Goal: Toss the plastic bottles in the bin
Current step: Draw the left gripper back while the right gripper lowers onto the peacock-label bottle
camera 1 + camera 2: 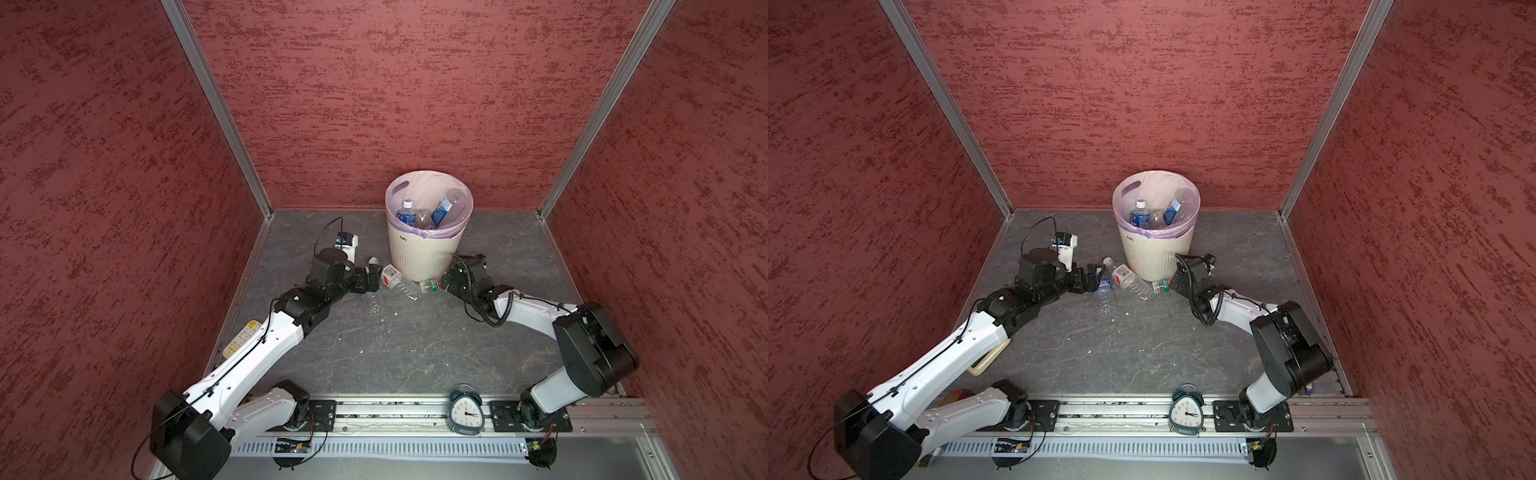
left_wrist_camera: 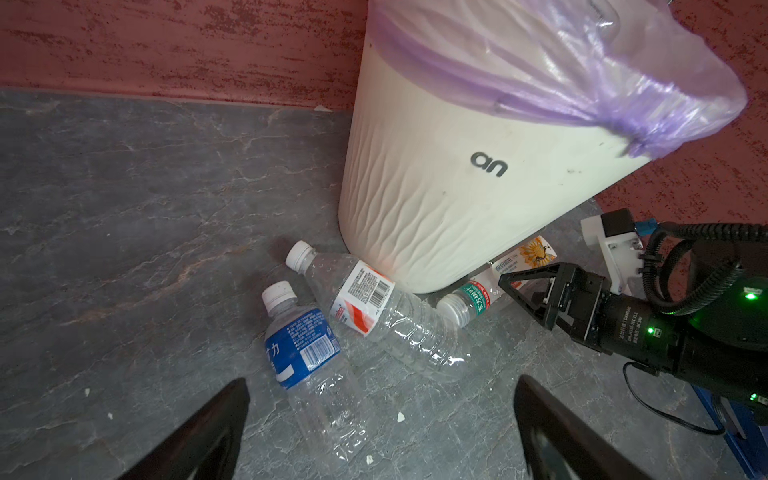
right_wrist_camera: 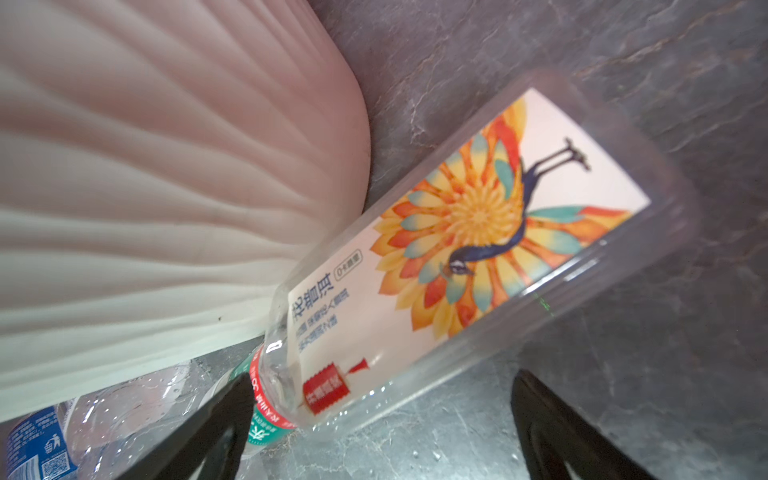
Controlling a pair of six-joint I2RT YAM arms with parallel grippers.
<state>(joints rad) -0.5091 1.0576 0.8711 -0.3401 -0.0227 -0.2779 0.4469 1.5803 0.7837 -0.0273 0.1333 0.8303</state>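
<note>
Clear crinkled bottles (image 2: 307, 365), ribbed tapered bin (image 2: 415, 232) (lilac liner (image 2: 582, 62))

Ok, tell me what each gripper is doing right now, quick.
Left gripper: open, holding nothing, above the blue-label bottle.
Right gripper: open, holding nothing, close over the peacock-label bottle.

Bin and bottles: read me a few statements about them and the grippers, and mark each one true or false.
1. The bin lies tipped over. False: it stands upright.
2. A white-capped blue-label bottle is inside the bin. True.
3. The left gripper is shut on a bottle. False: it is open and holds nothing.
4. The peacock-label bottle lies on the tabletop beside the bin. True.
5. The teal alarm clock is in the bin. False: it stands on the front rail.
</note>
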